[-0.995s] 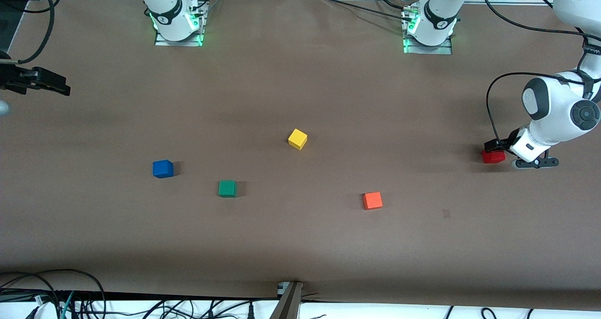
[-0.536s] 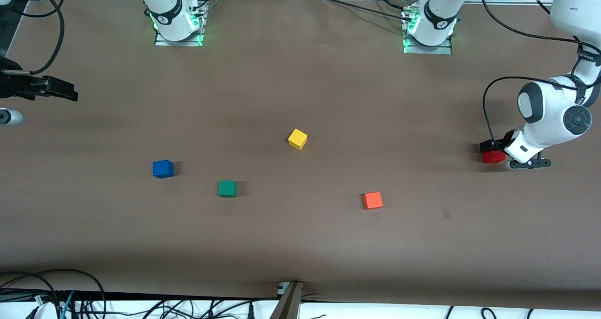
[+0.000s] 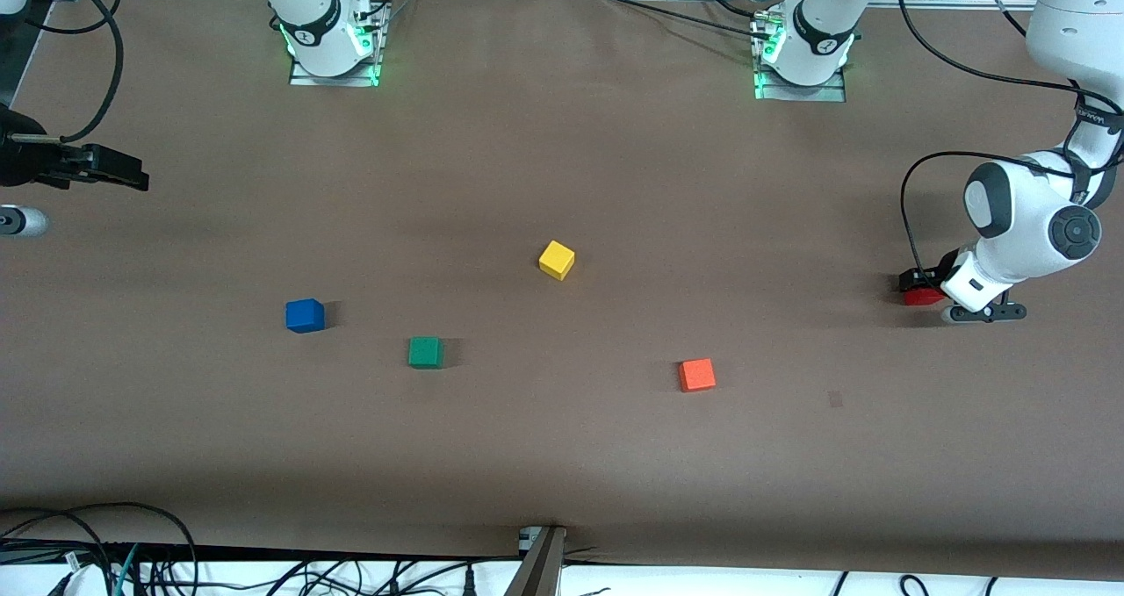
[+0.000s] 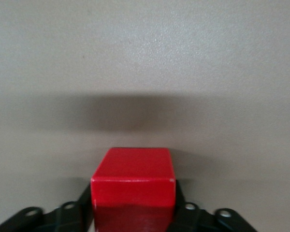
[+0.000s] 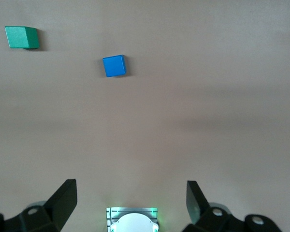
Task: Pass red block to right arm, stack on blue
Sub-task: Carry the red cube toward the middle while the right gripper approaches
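Red block (image 3: 921,297) in left tool (image 4: 134,212), nr table (image 3: 562,455) end.

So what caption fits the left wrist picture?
Left gripper closing on the red block on the brown table.

Left gripper (image 3: 918,282): lower over red block (image 3: 923,296), fingers now flanking it. Right gripper (image 3: 123,177): farther in from table edge.

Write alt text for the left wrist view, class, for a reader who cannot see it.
The red block sits between the left gripper's two black fingers, which close in on its sides. Ahead lies bare brown table, crossed by a soft dark shadow.
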### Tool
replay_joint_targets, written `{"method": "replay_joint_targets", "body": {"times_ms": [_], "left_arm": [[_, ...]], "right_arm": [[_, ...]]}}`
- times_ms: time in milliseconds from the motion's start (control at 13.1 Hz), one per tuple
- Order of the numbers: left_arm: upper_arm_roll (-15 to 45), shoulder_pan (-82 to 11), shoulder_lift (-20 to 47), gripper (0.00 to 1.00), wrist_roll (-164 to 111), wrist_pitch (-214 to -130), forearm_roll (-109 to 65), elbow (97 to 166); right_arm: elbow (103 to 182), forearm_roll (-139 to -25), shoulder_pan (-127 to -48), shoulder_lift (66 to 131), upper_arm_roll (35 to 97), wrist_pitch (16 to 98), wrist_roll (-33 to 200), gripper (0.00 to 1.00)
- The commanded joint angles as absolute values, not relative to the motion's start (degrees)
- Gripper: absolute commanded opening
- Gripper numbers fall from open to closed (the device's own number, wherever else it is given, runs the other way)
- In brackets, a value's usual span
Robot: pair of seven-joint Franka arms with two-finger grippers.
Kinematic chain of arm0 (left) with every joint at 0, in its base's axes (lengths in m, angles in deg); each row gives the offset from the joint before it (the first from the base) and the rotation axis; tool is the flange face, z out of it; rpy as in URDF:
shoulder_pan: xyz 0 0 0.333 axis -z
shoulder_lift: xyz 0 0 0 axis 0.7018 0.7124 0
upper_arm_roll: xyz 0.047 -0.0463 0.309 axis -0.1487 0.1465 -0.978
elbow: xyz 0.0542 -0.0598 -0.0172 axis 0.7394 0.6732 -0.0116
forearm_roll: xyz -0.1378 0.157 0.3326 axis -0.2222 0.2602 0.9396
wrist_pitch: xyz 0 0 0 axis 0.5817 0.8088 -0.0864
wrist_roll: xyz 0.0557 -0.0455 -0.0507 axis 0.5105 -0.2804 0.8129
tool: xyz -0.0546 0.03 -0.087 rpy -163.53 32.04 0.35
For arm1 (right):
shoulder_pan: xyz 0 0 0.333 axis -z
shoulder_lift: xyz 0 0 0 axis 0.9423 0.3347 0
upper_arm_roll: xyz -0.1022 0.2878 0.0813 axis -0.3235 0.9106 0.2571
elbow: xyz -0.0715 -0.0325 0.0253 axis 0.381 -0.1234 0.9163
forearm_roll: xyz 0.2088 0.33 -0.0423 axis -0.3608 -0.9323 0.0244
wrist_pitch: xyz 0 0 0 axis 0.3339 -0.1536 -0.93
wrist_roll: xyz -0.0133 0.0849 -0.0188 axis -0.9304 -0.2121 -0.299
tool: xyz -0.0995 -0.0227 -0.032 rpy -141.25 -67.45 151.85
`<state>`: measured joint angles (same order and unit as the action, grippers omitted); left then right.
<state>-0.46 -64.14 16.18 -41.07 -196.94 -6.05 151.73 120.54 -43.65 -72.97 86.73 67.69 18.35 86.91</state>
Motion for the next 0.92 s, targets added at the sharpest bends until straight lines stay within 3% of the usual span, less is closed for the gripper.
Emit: {"method": "replay_joint_targets", "body": {"times_ms": [0, 153, 536, 689, 842], "left_arm": [[-0.02, -64.61, 16.16, 0.01, -41.69, -196.50, -6.27, 150.68], [0.51, -64.44, 15.38, 0.00, -41.69, -194.15, -6.27, 148.76], [6.82, -64.87, 11.07, 0.01, -42.31, -167.45, -7.49, 136.38], [8.07, -64.88, 10.54, 0.06, -42.65, -162.07, -12.57, 132.68], [9.11, -64.70, 10.36, 0.00, -48.51, -159.68, -20.47, 130.83]], "right_arm": [[119.56, -44.21, -73.60, 87.05, 67.87, 17.59, 86.17, 1.00], [119.73, -44.30, -73.96, 87.14, 67.87, 17.50, 86.09, 1.00], [119.73, -47.09, -74.75, 87.58, 67.88, 17.42, 86.09, 1.00], [119.73, -48.42, -74.66, 88.28, 67.87, 17.76, 86.17, 1.00], [119.91, -53.14, -74.75, 89.59, 67.87, 17.59, 86.44, 1.00]]}}
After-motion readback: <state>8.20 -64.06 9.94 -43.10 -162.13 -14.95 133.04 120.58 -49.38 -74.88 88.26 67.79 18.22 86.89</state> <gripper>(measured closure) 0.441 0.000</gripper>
